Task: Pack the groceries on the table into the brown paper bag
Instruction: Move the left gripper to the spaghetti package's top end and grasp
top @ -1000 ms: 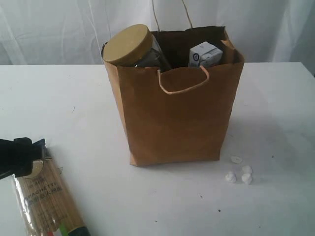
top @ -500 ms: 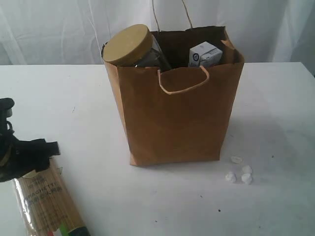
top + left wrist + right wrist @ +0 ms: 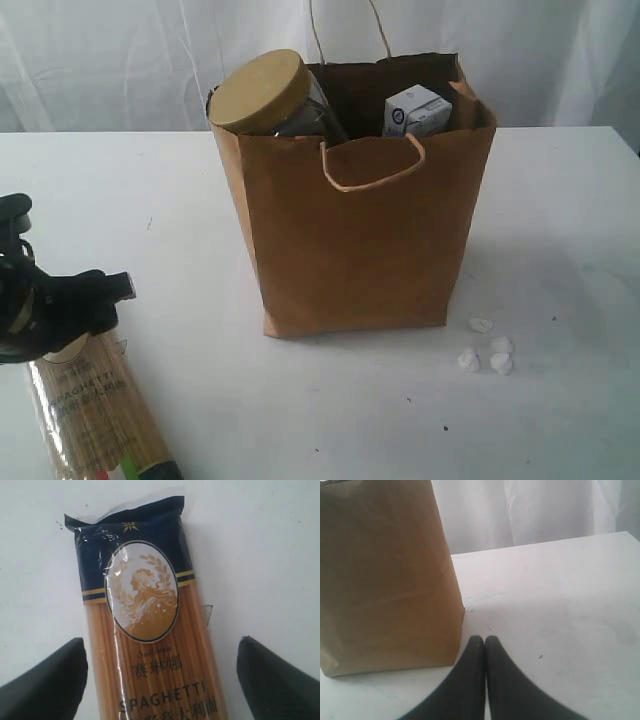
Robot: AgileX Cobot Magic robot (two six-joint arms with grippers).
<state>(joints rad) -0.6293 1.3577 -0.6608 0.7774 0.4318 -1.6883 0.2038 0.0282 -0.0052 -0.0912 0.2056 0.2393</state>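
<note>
The left gripper [image 3: 160,652] hangs over the blue-ended spaghetti packet [image 3: 145,630] with its fingers spread wide, one on each side of the packet and neither touching it. The packet lies flat on the table [image 3: 560,220] near its left front edge, well apart from the brown paper bag [image 3: 360,240]. The right gripper [image 3: 485,642] is held well above the table, its fingers pressed together on nothing.

Packing looks well advanced. The tan-lidded clear jar [image 3: 257,92] leans out of the bag's left corner, and the small white-blue packet [image 3: 415,110] shows at the right of its mouth. The spaghetti is the only grocery seen outside the bag; whether the other items lie deeper inside cannot be told. So the likely step in hand is taking hold of the packet.

The tabletop is plain white and lightly scuffed, with a few tiny white lumps [image 3: 487,350] near the bag's right front corner. A white curtain [image 3: 120,60] hangs behind the table.
</note>
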